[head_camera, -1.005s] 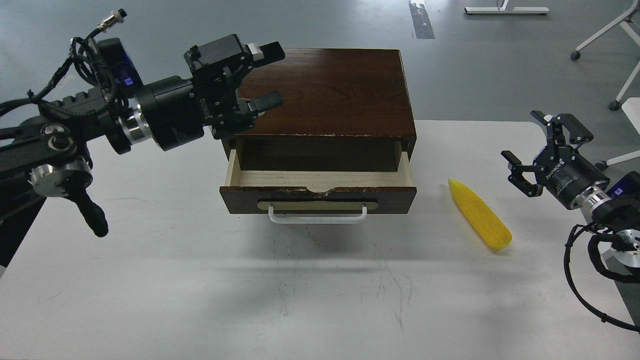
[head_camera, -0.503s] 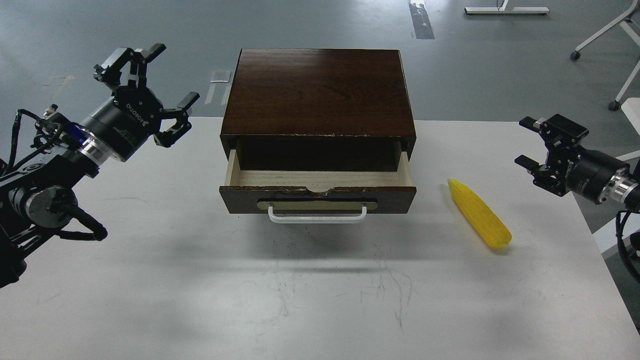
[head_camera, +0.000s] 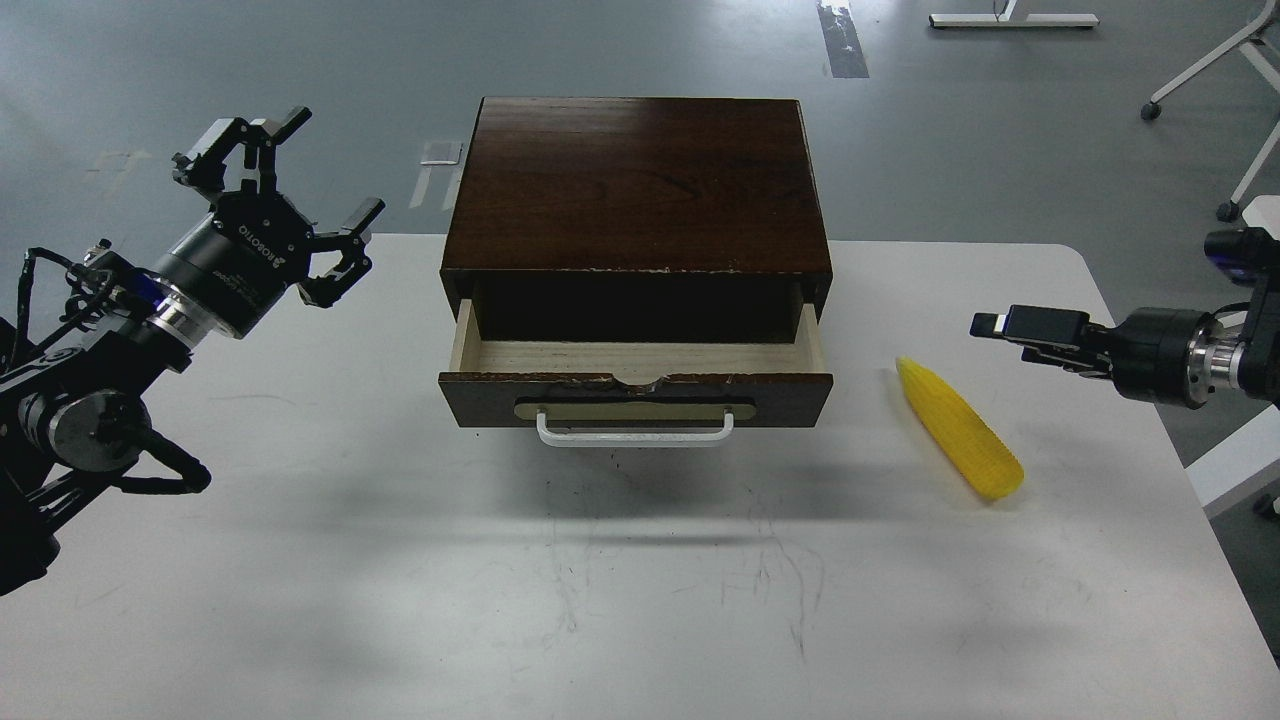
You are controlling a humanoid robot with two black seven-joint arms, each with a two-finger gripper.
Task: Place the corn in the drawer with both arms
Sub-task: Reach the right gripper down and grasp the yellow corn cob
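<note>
The yellow corn (head_camera: pixel 960 430) lies on the white table, right of the drawer, tip pointing back-left. The drawer (head_camera: pixel 640 392) is pulled partly out of the dark wooden box (head_camera: pixel 640 185). Its pale wood inside shows nothing in it. My left gripper (head_camera: pixel 333 163) is open and empty, raised to the left of the box's back corner. My right gripper (head_camera: pixel 1000 326) points left, a little right of and above the corn's tip, apart from it. It is seen edge-on, so I cannot tell how its jaws stand.
The white table (head_camera: pixel 300 560) ends close to the right of the corn, at a rounded corner. Chair legs with casters (head_camera: pixel 1228 210) stand on the grey floor at the back right. A white frame base (head_camera: pixel 1010 18) is at the top.
My left arm has swung away from the box's top to the left and now holds nearly still. My right gripper has turned edge-on and moved left toward the corn.
</note>
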